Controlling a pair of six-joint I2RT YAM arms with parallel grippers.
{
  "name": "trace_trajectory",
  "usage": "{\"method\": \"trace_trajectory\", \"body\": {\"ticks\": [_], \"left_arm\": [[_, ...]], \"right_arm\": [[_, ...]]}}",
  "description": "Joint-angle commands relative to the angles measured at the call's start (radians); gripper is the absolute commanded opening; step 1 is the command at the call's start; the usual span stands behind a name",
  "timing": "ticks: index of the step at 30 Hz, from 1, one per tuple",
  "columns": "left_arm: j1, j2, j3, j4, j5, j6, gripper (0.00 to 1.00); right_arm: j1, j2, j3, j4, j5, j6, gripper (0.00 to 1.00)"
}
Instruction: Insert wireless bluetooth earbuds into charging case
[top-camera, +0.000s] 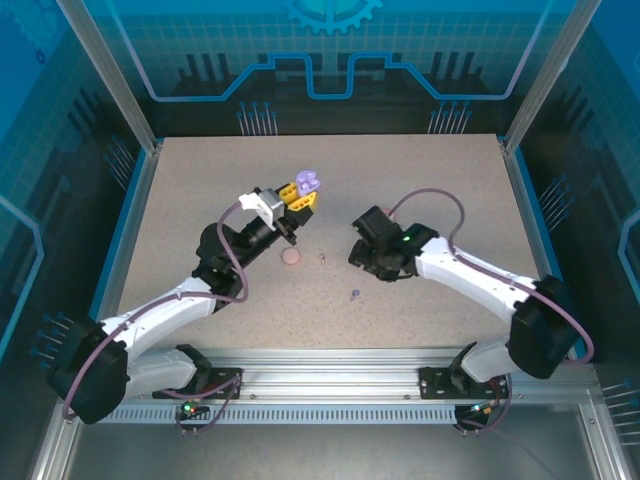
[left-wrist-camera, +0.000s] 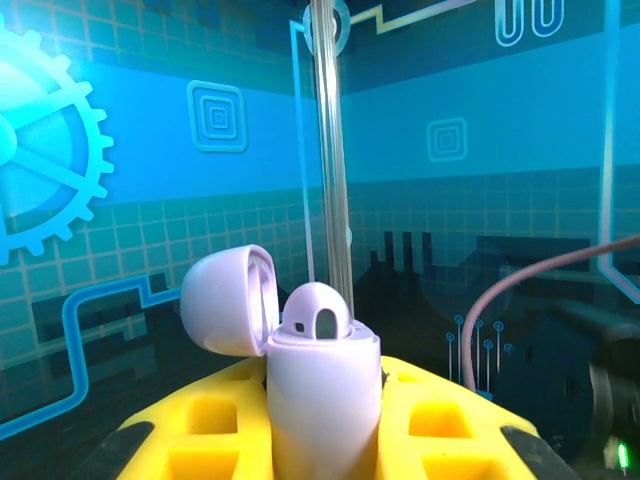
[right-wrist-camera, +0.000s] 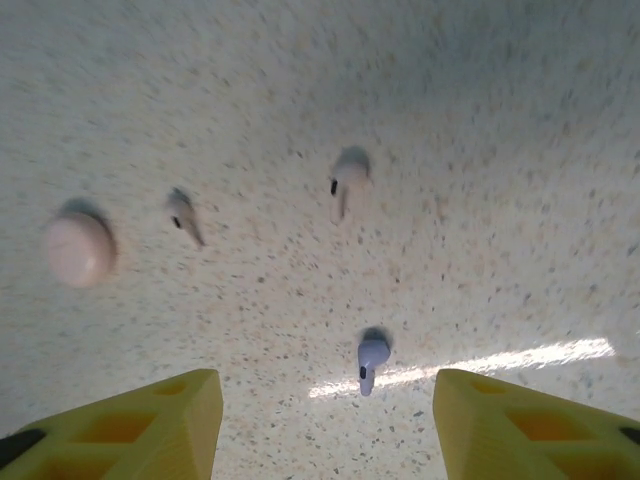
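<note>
Purple earbud (right-wrist-camera: 371, 355) lies on the table (top-camera: 420, 180) centre, under the right gripper (right-wrist-camera: 325, 410), whose fingers are spread wide and empty. Two pale pink buds (right-wrist-camera: 349, 180) lie just beyond it, with a closed pink case (top-camera: 291, 257) left of them. Left gripper (top-camera: 298, 197) clamps the open purple case (left-wrist-camera: 320, 400) upright, off the table, with a purple bud (left-wrist-camera: 318, 318) seated in it.

Lilac case (left-wrist-camera: 322, 410) base cut by lower edge, right end effector (right-wrist-camera: 322, 395) fingers cropped below, speck-sized earbud (top-camera: 355, 294) indistinct overhead

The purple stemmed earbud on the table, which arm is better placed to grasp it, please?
Right: the right gripper hovers open over the purple earbud; the left gripper holds the open lilac case.
</note>
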Motion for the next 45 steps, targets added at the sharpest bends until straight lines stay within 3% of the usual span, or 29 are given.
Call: {"method": "trace_trajectory", "body": {"ticks": [1,13,45], "left_arm": [[-0.006,-0.043,-0.021,0.069,-0.03,-0.02,0.0],[-0.005,-0.086,-0.054,0.079,-0.041,-0.029,0.0],[-0.005,-0.083,-0.054,0.09,-0.041,-0.027,0.0]], "right_arm": [[0.056,0.09,0.016,-0.068,0.081,0.189,0.56],[0.12,0.35,0.113,-0.103,0.051,0.291,0.46],[0.118,0.418,0.078,-0.045,0.014,0.285,0.32]]}}
